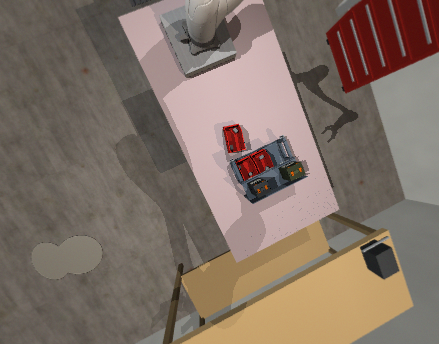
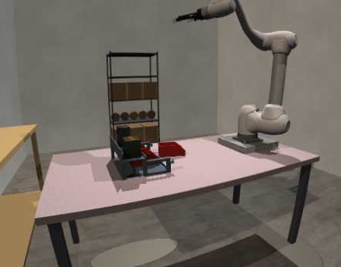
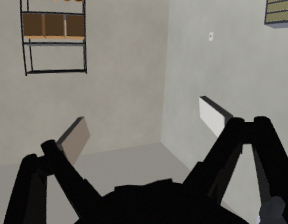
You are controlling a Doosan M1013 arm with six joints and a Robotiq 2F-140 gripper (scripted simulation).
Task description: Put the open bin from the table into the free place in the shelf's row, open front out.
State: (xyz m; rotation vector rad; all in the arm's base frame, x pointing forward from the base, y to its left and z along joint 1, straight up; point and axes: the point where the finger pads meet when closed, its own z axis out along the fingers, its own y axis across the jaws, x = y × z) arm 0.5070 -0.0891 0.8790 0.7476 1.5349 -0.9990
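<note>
A red open bin (image 1: 234,138) (image 2: 170,150) stands upright on the pink table (image 1: 210,107) (image 2: 210,171), just outside the shelf, with small grey parts inside. The blue-grey shelf (image 1: 250,199) (image 2: 157,169) holds two red bins side by side, one bin (image 1: 245,168) at its left end and another bin (image 1: 263,160) beside it, in the top view. Bare shelf floor shows to their right, before the side wall. My gripper (image 2: 183,19) (image 3: 142,116) is open and empty, high above the table and far from the bin. The wrist view shows walls, the ceiling, a rack and a slatted thing.
A dark box (image 1: 261,188) (image 2: 123,133) and a green box (image 1: 293,171) (image 2: 131,147) stand on the shelf's raised rear board. The arm's base (image 1: 210,61) (image 2: 248,144) is at the table's other end. A wooden bench (image 1: 300,295) stands beyond the shelf end of the table.
</note>
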